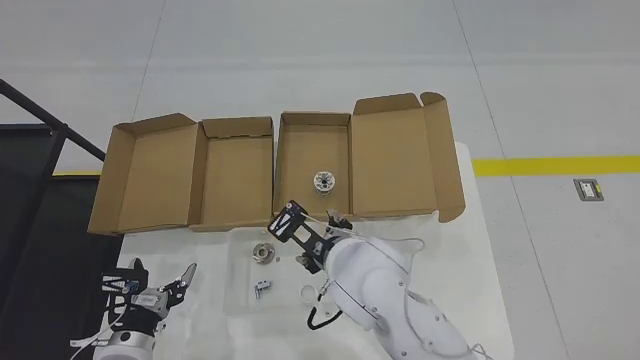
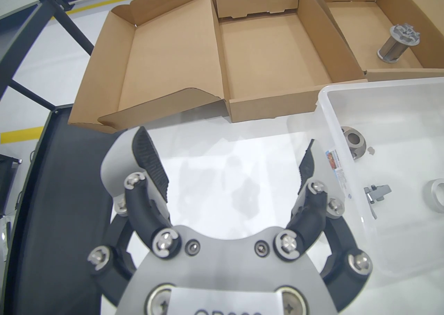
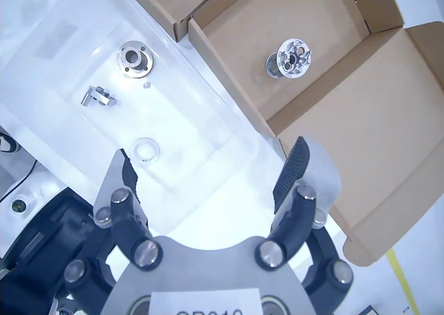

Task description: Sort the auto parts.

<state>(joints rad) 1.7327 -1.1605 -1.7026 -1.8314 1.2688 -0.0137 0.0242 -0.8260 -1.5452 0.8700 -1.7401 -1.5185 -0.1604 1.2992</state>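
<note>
A clear plastic bin (image 1: 240, 305) on the white table holds three metal parts: a flanged hub (image 1: 263, 252), a small bracket (image 1: 262, 287) and a ring (image 1: 310, 293). A spool-shaped part (image 1: 324, 180) stands in the right cardboard box (image 1: 285, 165). My right gripper (image 1: 300, 230) hangs open and empty over the bin's far edge, close to that box. In its wrist view the hub (image 3: 135, 59), bracket (image 3: 99, 97), ring (image 3: 146, 149) and spool (image 3: 289, 58) lie beyond the open gripper (image 3: 211, 150). My left gripper (image 2: 225, 139) is open and empty, left of the bin (image 2: 326, 101).
The left cardboard box (image 1: 235, 175) has nothing in it, and its lid (image 1: 150, 175) lies flat beside it. The right box's lid (image 1: 400, 155) lies open to the right. A black surface (image 1: 40, 250) borders the table on the left.
</note>
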